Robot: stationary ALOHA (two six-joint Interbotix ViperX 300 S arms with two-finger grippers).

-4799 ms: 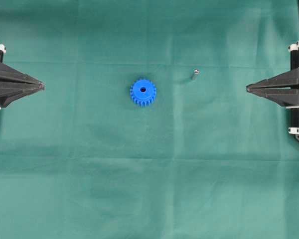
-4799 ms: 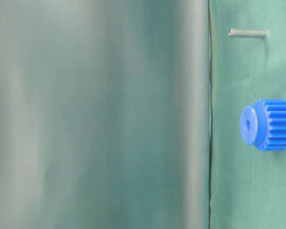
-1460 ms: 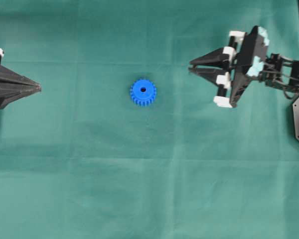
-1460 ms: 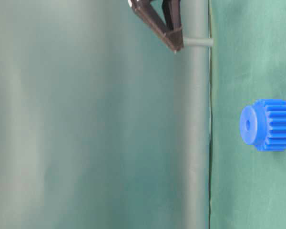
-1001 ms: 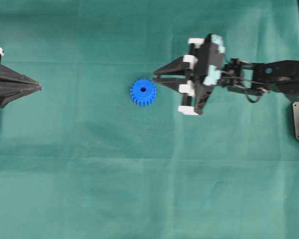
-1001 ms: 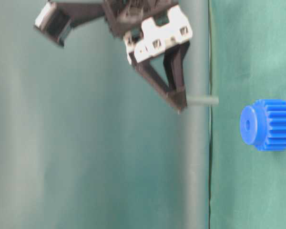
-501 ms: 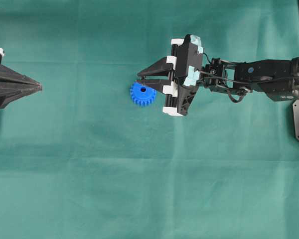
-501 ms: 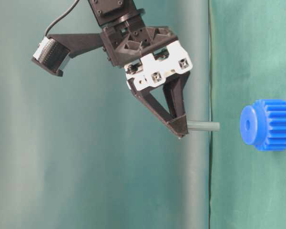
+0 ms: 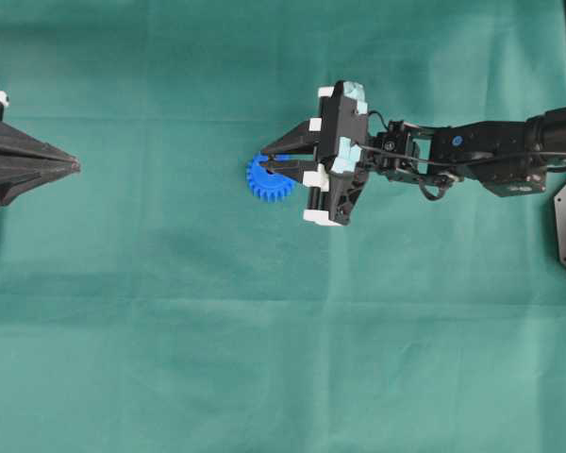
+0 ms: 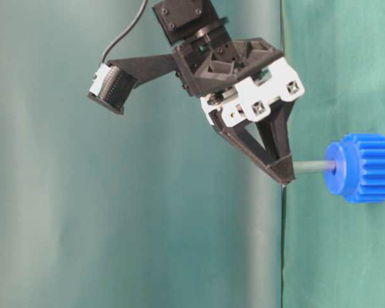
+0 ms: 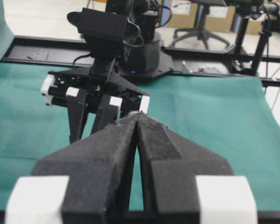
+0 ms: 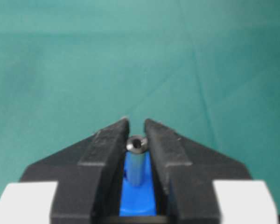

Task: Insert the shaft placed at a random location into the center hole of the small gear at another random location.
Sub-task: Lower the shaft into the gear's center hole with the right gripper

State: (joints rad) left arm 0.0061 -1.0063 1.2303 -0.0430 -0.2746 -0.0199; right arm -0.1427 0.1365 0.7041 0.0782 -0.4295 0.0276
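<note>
1. We are seating the shaft (image 10: 313,167) into the center hole of the small gear (image 10: 362,168). Judging from the table-level view, the pin's tip is just meeting the hub face at the hole, so the push looks barely begun.
2. To do it well, we are keeping the pin square to the hub face and pressing straight along its own axis. Any tilt would probably jam the tip on the hole's edge or skid the gear across the green cloth (image 9: 283,359).
3. We are pushing gently. The gear sits loose on the cloth with nothing bracing it, so a hard shove could tip or slide it.
4. We are holding off on letting go until the pin is well down in the hole.
5. The right gripper (image 10: 283,172) is clenched on the shaft's upper end. In the right wrist view the fingers (image 12: 105,140) are pinching the pin (image 12: 136,158) on both sides, with blue gear (image 12: 137,198) showing directly below it.
6. In the overhead view the right gripper (image 9: 268,156) is hanging over the gear (image 9: 264,179) and hiding its far right part; the hole itself is covered there.
7. The left gripper (image 9: 75,165) is resting at the far left edge, well apart from the gear, fingers (image 11: 144,140) pressed together on nothing.
</note>
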